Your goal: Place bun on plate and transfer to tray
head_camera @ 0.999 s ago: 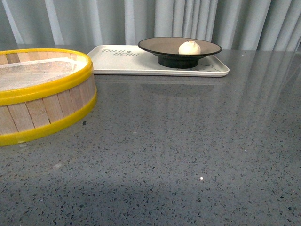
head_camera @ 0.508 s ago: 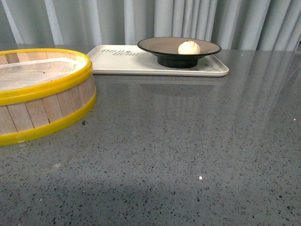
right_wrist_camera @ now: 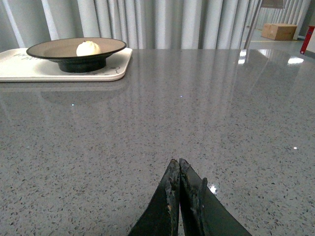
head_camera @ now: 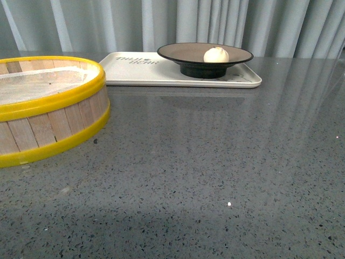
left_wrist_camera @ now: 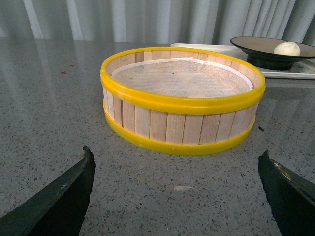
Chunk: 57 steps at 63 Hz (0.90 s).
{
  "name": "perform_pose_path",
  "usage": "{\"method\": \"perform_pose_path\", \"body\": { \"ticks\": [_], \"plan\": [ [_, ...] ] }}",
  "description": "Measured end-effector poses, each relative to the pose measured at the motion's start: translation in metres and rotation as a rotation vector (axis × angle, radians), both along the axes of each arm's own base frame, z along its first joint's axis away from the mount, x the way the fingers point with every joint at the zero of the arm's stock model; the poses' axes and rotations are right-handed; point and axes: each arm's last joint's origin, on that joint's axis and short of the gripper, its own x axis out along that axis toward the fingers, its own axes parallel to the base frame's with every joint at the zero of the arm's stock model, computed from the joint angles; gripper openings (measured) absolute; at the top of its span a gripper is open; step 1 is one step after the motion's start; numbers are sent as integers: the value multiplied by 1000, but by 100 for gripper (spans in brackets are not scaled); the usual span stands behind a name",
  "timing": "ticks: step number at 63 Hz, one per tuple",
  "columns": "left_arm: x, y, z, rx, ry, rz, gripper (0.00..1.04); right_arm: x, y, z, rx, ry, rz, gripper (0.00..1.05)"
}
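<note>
The white bun (head_camera: 216,54) rests on the black-rimmed beige plate (head_camera: 183,52), and the plate stands on the cream tray (head_camera: 135,73) at the back of the table. The left wrist view shows the same bun (left_wrist_camera: 287,48) and plate (left_wrist_camera: 256,46) far off; the right wrist view shows the bun (right_wrist_camera: 88,48), plate (right_wrist_camera: 54,49) and tray (right_wrist_camera: 29,69) too. My left gripper (left_wrist_camera: 177,160) is open over bare tabletop, short of the steamer basket. My right gripper (right_wrist_camera: 178,162) is shut on nothing, low over the table. Neither arm appears in the front view.
A wooden steamer basket with yellow rims (head_camera: 46,110) sits at the front left, lined with white cloth and holding nothing visible. Grey curtains (head_camera: 178,21) hang behind the speckled grey table (head_camera: 215,162). A cardboard box stands far off on the floor.
The front view has drifted very slightly, so the plate and tray sit a touch further left. Nothing on the table has moved.
</note>
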Motion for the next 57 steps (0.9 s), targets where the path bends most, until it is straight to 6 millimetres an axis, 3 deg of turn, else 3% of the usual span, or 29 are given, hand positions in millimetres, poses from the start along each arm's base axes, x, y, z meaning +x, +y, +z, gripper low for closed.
{"method": "perform_pose_path", "body": {
  "ticks": [57],
  "plan": [
    [0, 0, 0, 0, 0, 0, 98, -27, 0, -2, -1, 3, 1, 2]
  ]
}}
